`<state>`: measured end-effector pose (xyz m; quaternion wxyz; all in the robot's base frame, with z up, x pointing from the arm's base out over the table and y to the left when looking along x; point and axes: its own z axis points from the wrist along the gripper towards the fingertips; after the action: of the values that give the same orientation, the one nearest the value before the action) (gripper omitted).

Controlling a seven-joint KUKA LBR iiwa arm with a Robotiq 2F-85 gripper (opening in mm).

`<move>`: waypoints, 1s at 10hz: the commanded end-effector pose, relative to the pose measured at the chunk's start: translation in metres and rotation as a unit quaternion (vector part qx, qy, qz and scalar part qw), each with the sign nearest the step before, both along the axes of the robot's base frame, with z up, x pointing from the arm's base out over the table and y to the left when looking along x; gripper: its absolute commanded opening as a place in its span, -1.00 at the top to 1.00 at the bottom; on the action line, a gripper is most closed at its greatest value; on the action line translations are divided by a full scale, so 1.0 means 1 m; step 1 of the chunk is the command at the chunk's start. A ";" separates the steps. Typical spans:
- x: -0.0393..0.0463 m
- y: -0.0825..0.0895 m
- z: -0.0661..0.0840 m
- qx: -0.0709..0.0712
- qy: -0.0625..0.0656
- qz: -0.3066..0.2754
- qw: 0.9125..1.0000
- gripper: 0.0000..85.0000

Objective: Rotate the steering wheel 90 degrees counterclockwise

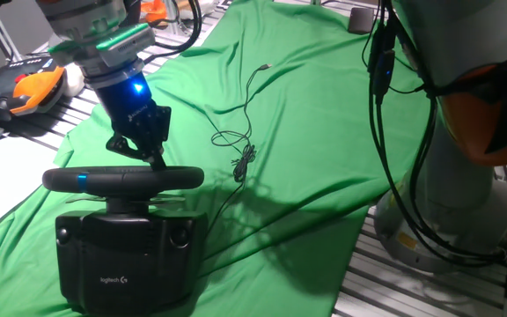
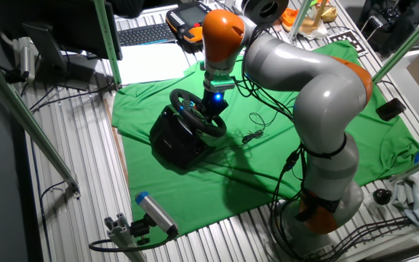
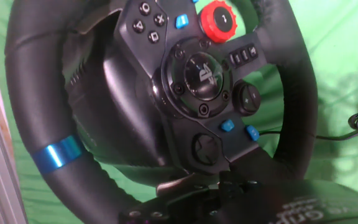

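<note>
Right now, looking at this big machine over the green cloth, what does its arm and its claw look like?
The arm is thick, rounded grey segments with bright orange joint caps, with black cables hanging along it. Its wrist carries a ring glowing green. The small two-finger gripper is angular, matte black, with a blue light on its mount.

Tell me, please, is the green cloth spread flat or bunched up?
Spread out, though wrinkled: the green cloth lies across the table under the steering wheel.

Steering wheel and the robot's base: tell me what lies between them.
In one fixed view, green cloth with a thin black cable separates the steering wheel from the robot's base.
</note>
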<state>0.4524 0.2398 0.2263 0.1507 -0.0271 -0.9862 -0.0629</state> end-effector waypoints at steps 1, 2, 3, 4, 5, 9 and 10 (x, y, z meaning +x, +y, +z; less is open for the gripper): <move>-0.0012 0.000 -0.001 -0.001 -0.001 0.001 1.000 1.00; -0.0021 -0.002 -0.003 0.000 -0.002 0.002 1.000 1.00; -0.0033 -0.004 -0.005 0.002 -0.002 0.003 1.000 1.00; -0.0046 -0.005 -0.008 0.003 -0.005 0.004 1.000 1.00; -0.0052 -0.004 -0.010 0.003 -0.005 0.004 1.000 1.00; -0.0082 -0.002 -0.011 0.003 -0.005 0.003 1.000 1.00; -0.0084 -0.002 -0.011 0.002 -0.005 0.002 1.000 1.00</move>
<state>0.4440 0.2376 0.2153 0.1457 -0.0241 -0.9869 -0.0652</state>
